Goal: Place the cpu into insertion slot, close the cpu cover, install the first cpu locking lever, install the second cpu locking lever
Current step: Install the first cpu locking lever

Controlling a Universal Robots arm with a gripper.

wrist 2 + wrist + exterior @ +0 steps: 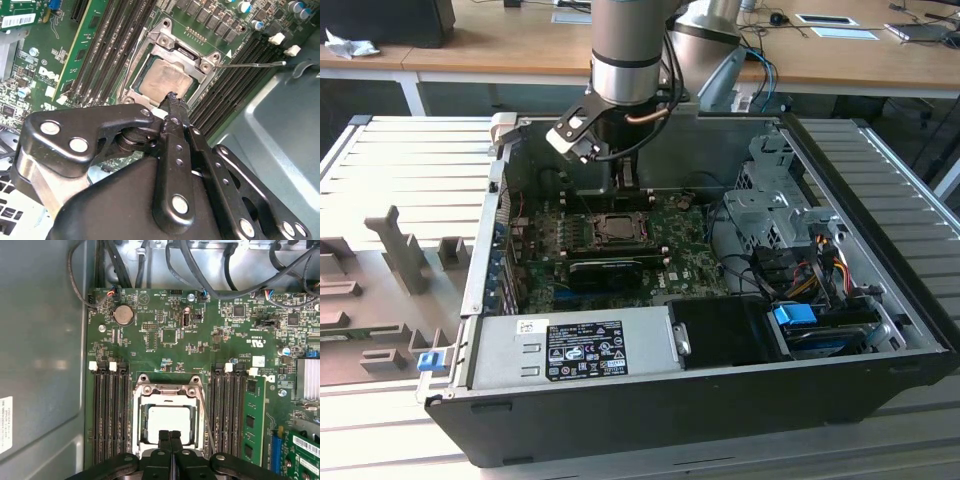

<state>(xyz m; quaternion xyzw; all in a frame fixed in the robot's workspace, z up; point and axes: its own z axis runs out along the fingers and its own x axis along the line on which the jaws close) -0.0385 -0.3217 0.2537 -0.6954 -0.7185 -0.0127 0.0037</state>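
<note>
The cpu (pixel 168 423) lies pale and square in the insertion slot (pixel 141 381) on the green board, also seen as the cpu (pixel 164 80). The cpu cover (pixel 167 391) lies flat around it as a silver frame. My gripper (pixel 170 434) is shut with nothing between its fingers, and its tip (pixel 172 96) hovers clear of the cover. A thin wire lever (pixel 252 64) sticks out sideways from one corner of the socket. A second lever (pixel 131 62) runs along the opposite side. In the exterior view the gripper (pixel 625 187) stands just behind the slot (pixel 616 228).
Black memory slots (pixel 107 415) flank the socket, with a green memory stick (pixel 253 420) beside them. A long black card (pixel 605 270), a power supply (pixel 570 350), a drive cage (pixel 770 205) and cables (pixel 810 265) fill the case. Grey fixtures (pixel 395 250) stand on the exterior view's left.
</note>
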